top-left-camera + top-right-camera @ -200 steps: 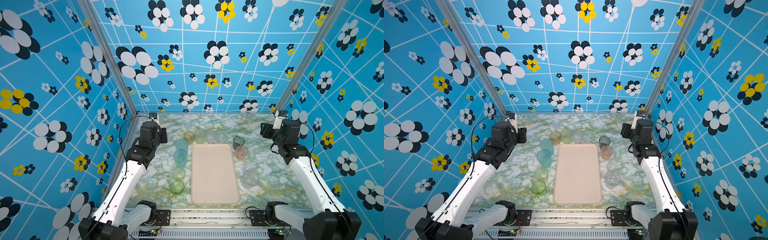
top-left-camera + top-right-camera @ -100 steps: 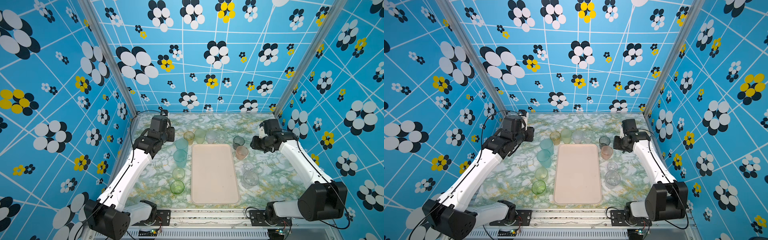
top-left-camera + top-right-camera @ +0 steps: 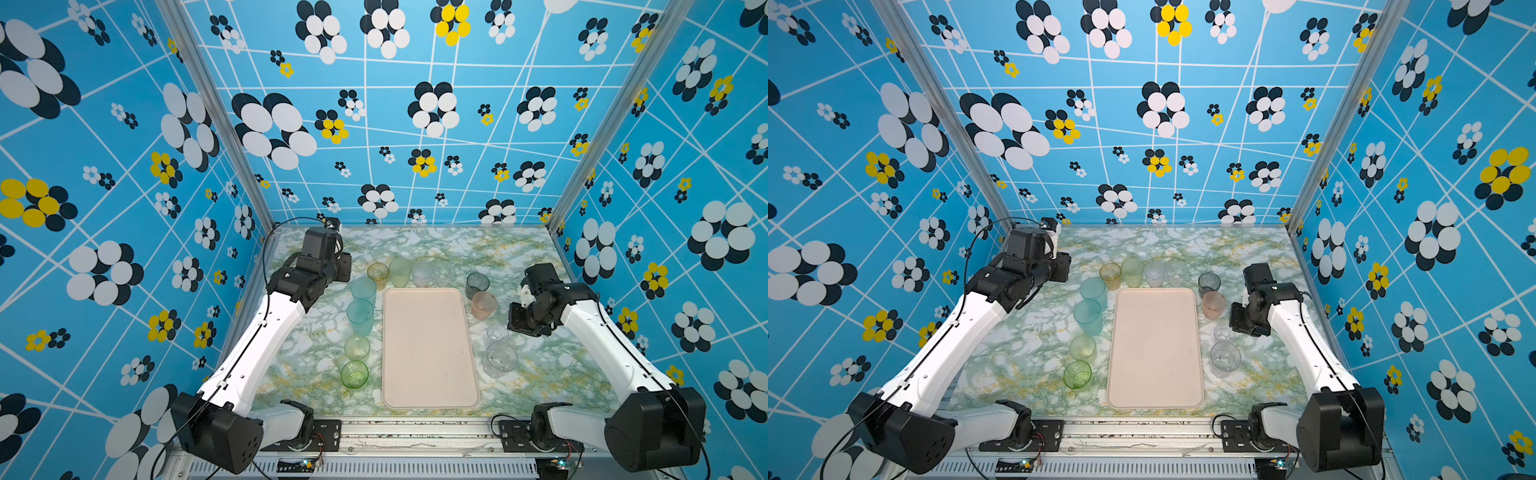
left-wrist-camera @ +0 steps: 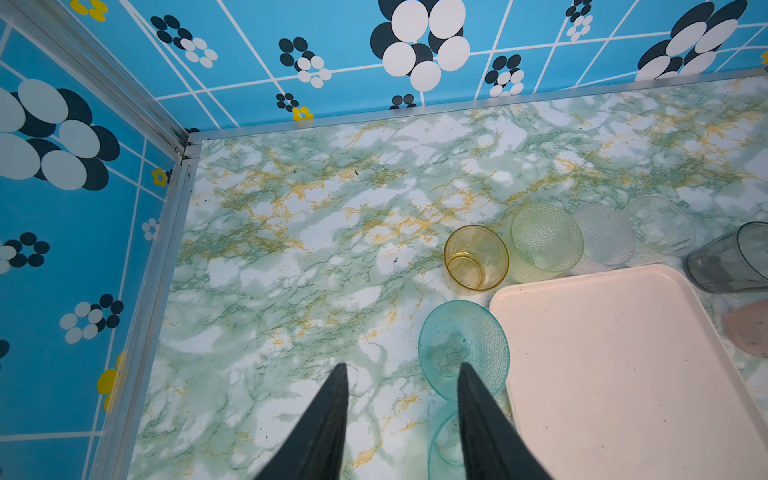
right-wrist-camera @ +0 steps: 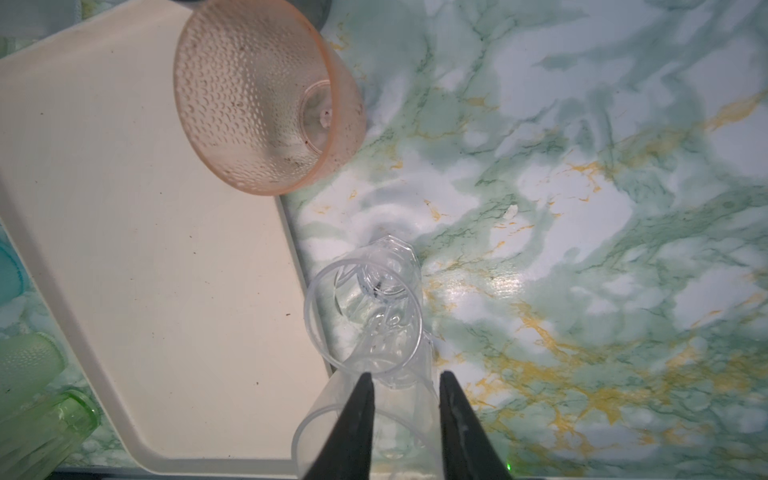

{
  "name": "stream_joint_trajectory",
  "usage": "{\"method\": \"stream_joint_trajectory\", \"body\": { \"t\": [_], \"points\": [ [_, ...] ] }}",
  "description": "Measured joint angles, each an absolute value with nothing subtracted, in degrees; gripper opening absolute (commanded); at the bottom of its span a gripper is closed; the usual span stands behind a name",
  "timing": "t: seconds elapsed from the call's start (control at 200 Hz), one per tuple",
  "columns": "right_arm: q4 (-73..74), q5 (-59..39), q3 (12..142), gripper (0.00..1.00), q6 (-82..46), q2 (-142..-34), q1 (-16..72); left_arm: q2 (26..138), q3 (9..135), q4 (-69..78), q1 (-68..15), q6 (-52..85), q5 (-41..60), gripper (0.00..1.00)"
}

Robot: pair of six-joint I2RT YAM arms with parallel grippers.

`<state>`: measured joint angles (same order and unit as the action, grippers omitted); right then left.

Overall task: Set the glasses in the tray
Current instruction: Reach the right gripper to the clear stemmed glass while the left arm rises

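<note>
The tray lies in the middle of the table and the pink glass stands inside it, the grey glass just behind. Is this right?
Not quite. In both top views the pink glass stands on the table beside the tray, outside its right rim. The tray does lie in the middle, with the grey glass just behind the pink one.

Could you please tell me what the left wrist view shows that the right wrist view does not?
Only the left wrist view: the amber glass, the wall corner and the open left claw. Only the right wrist view: a small clear glass and a larger clear glass by the right claw. Both: the tray, the pink glass and the table.
</note>
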<state>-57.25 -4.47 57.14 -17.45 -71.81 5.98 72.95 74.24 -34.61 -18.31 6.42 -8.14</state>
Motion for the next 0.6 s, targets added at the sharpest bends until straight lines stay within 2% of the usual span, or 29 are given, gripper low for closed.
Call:
{"method": "stream_joint_trajectory", "body": {
  "t": [0.6],
  "points": [
    [-52.62, -4.91, 53.78, 0.23, -20.43, -76.40, 5.98, 73.08, 74.37, -35.83, -18.31, 5.93, -7.33, 0.45]
  ]
}}
